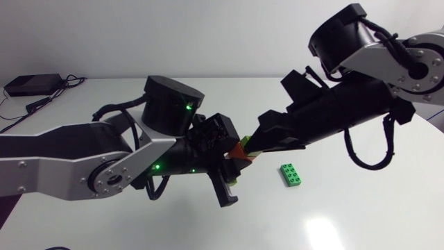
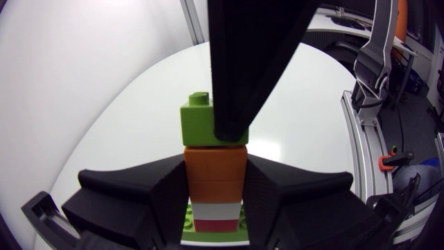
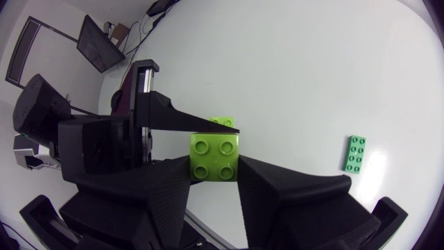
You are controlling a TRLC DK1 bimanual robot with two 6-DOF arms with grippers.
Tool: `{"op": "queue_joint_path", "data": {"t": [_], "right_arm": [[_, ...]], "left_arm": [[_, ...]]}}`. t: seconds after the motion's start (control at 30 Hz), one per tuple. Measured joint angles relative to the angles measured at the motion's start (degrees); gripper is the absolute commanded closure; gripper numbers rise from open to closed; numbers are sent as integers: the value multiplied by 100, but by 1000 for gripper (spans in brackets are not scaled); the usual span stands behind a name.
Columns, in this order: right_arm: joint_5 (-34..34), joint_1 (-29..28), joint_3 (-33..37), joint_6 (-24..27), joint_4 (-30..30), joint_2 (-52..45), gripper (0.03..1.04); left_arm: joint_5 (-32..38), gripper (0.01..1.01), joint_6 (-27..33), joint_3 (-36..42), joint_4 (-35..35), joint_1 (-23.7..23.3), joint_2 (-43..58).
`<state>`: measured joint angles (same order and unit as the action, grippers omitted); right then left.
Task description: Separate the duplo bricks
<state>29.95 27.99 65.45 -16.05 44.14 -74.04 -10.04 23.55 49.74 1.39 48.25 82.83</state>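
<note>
Our left gripper (image 2: 216, 179) has its two black fingers closed on an orange brick (image 2: 215, 167), one finger pressing each side. Under the orange brick, deeper between the fingers, sits a white and red brick (image 2: 216, 217), with a sliver of green showing beneath it that we cannot identify. These bricks form one joined stack.

On top of the orange brick, just beyond the left fingertips, sits a lime brick (image 2: 198, 125). Our right gripper (image 3: 215, 172) is closed on this lime brick, with a finger against each of two opposite sides and the studs facing the right wrist camera.

In the overhead view, the two arms come in from the left and right edges and meet nose to nose at the middle of the frame, holding the stack in the air above the white table (image 1: 347, 222).

A single dark green brick (image 1: 291, 174) lies flat on the table, lower right of centre, well apart from both grippers.

We judge the task to be partly done. One brick lies free. The lime brick is gripped but not yet pulled off the orange one, and the bricks under it are all joined, so several separations remain.
</note>
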Motion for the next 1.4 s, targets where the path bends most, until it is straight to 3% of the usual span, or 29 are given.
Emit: {"op": "queue_joint_path", "data": {"t": [0.23, 0.3, 0.43, 0.67, 0.97, 1.4], "right_arm": [[195, -273, 35, 9, 87, 122, 710], [-160, -361, 33, 79, 13, 157, 708], [-1355, -437, -258, 350, -758, 68, 708], [-2006, -433, -828, 713, -1471, -1172, 708], [-2321, -358, -839, 931, -1928, -2271, 705], [-2763, -46, -713, 999, -2162, -2988, 675]], "left_arm": [[109, 821, 109, -208, -9, 122, -7], [109, 821, 116, -208, -35, 61, -35], [85, 821, 155, -208, -363, -291, -365], [-184, 820, 236, -94, -960, -852, -1126], [-354, 815, 151, -42, -1025, -909, -1255], [-529, 815, -70, -37, -1113, -931, -1255]]}}
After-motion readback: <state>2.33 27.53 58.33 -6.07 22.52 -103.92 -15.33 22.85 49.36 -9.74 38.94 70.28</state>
